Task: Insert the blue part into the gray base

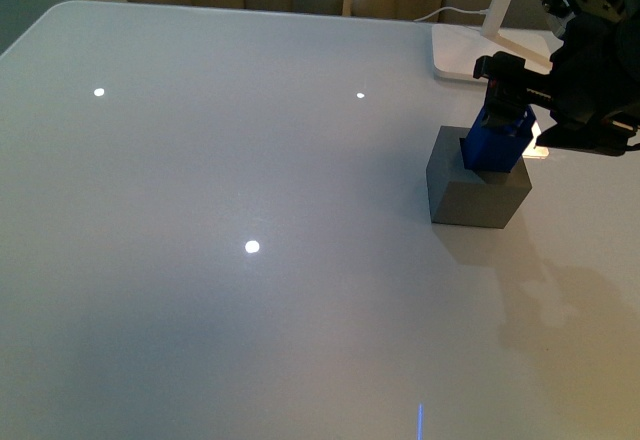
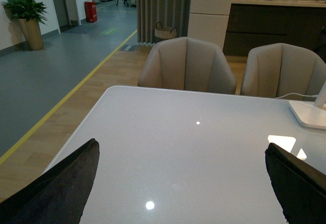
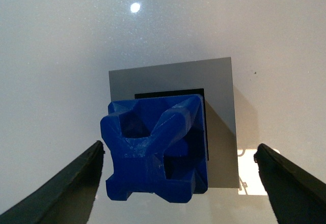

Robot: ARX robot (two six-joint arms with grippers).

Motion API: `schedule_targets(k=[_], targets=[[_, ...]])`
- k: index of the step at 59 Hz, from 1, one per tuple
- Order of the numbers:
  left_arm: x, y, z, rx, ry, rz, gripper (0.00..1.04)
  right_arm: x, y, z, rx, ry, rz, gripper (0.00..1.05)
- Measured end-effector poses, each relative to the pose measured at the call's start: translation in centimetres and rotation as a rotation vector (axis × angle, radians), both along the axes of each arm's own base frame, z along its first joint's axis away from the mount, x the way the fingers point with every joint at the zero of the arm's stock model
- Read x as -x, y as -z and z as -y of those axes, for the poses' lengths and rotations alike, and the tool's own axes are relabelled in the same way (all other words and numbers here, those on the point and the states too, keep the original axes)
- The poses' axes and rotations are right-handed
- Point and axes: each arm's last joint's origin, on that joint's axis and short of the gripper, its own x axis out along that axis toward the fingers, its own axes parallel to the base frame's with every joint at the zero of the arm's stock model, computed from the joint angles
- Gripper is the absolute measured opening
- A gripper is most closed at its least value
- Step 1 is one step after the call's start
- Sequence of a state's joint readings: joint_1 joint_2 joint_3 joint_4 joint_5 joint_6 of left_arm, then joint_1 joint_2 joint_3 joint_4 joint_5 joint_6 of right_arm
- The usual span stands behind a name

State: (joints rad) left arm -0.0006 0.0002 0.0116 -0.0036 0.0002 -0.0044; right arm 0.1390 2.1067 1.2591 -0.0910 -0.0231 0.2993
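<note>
Toward the far right corner of the bench: blue part [image 1: 497,138] half-seated in gray base [image 1: 470,195], R gripper [image 3: 178,150] let go above it.
Blue part has its lower end in the base's square hole, leaning, most of it proud of the top face; base sits just in front of the white lamp foot [image 1: 460,55]. R fingers spread wide either side, touching nothing. L gripper [image 2: 182,147] likewise spread wide, empty. To finish well, prob. square the part to the hole first, then press straight down, gently. Pushing while it's cocked could jam it or slide the base.
</note>
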Motion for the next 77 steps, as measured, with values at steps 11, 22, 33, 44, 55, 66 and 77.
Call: schedule_targets(k=[11,22,33,44,55,66,77], targets=[[0.0,0.0,0.0,0.000,0.000,0.000,0.97,0.8,-1.1,0.4,-0.024,-0.006,0.039,0.96],[0.0,0.0,0.0,0.000,0.000,0.000,0.97,3.3,-4.7,0.8,-0.036,-0.028,0.155,0.96],[0.0,0.0,0.0,0.000,0.000,0.000,0.97,6.9,-8.6,1.3,-0.002,-0.059,0.298,0.95],[0.0,0.0,0.0,0.000,0.000,0.000,0.97,11.0,-8.1,2.5,0.178,0.010,0.820,0.67],[0.0,0.0,0.0,0.000,0.000,0.000,0.97,16.0,-8.0,3.9,0.202,0.016,0.956,0.30],[0.0,0.0,0.0,0.000,0.000,0.000,0.97,19.4,-6.9,4.6,0.216,0.006,0.940,0.02],[0.0,0.0,0.0,0.000,0.000,0.000,0.97,22.3,-6.4,5.8,0.218,0.011,0.938,0.02]])
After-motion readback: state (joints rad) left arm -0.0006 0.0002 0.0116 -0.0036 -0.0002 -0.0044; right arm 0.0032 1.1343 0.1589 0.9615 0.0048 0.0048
